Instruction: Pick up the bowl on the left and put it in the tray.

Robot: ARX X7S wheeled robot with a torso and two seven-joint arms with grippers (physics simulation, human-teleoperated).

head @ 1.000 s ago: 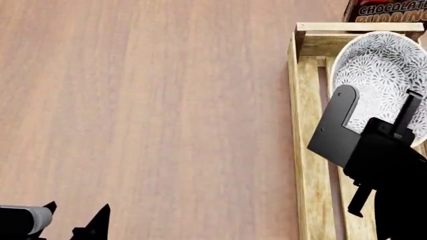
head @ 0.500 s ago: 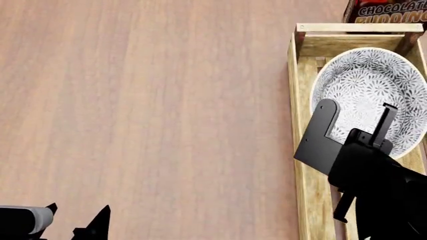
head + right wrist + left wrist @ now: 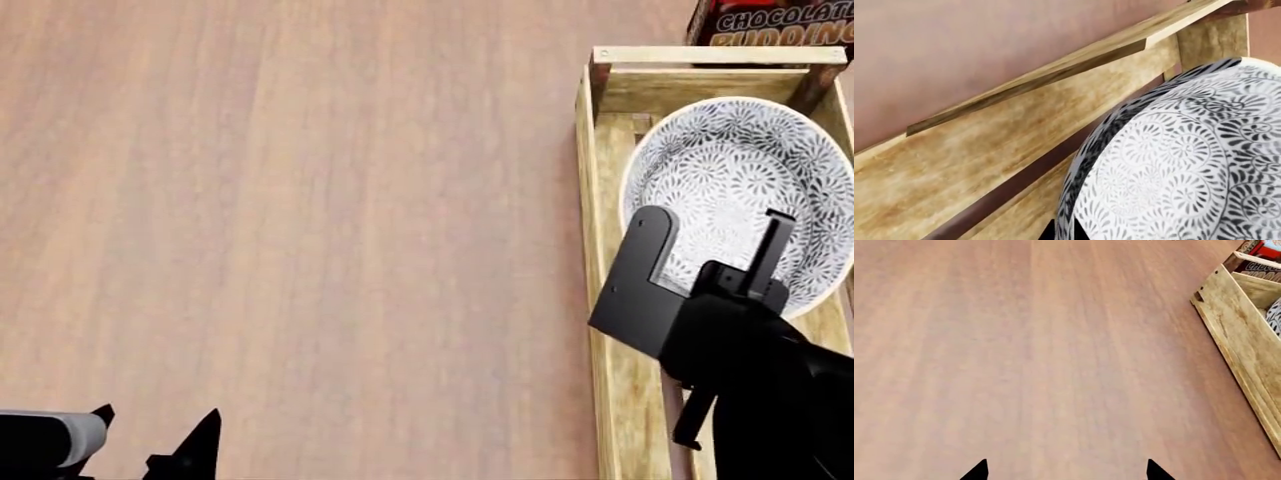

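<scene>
The bowl (image 3: 734, 180), white with a dense grey-blue floral pattern, sits inside the far end of the tray (image 3: 607, 330), a long light-wood slatted crate at the right of the head view. My right gripper (image 3: 721, 275) is at the bowl's near rim. In the right wrist view its dark fingertips (image 3: 1047, 232) pinch that rim of the bowl (image 3: 1187, 165) from both sides, just above the tray's slats (image 3: 987, 165). My left gripper (image 3: 154, 435) hangs open over bare table at the lower left, far from the tray (image 3: 1234, 335).
A chocolate pudding box (image 3: 774, 22) stands just beyond the tray's far end. The brown wooden tabletop (image 3: 294, 220) stretches left of the tray. The black right arm covers the tray's near part.
The right gripper has carried the bowl left and down into the tray's far end. Over the last half second it hardly moved. The left arm stayed still.
</scene>
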